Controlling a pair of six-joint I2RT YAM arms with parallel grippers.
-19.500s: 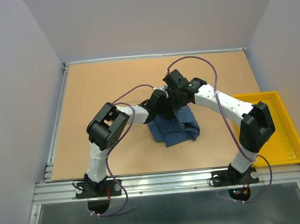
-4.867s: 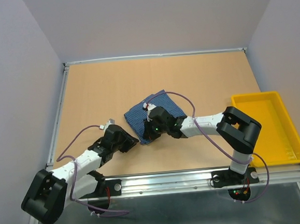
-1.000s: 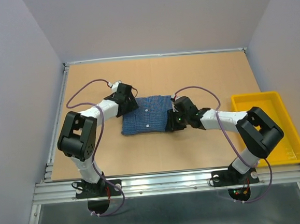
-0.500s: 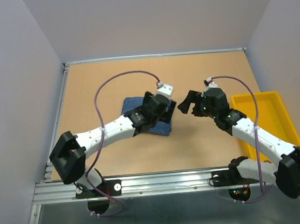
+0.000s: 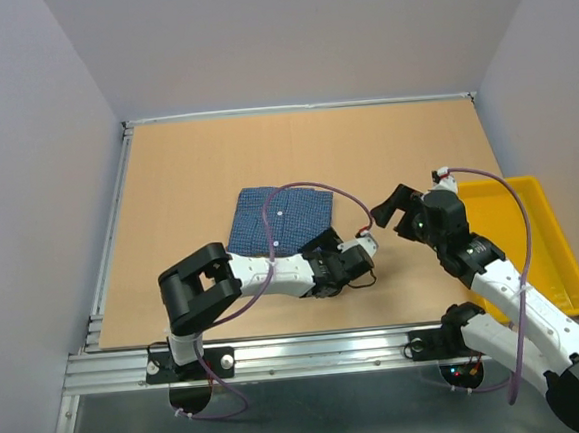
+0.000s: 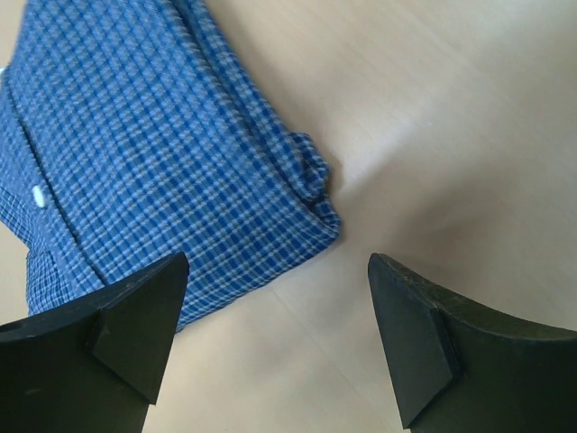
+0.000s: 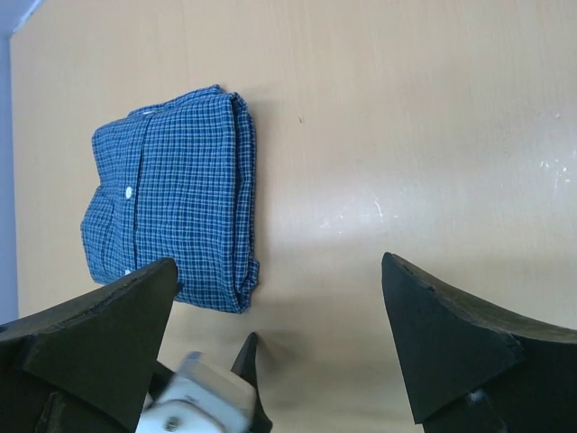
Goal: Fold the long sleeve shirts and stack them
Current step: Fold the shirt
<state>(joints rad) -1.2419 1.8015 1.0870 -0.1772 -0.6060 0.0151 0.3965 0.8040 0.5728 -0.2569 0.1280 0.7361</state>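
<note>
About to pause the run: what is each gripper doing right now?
Left gripper: open, holding nothing, by the shirt.
Right gripper: open, holding nothing.

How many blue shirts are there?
1. The blue shirt lies folded in the middle of the table; the visible part of the yellow tray holds none. A second could be hidden underneath.

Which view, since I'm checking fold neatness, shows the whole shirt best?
Right wrist: nearly the whole folded shirt lies in view, edges and buttons visible. Top external shows it with a cable crossing it. Left wrist shows only part of it.
</note>
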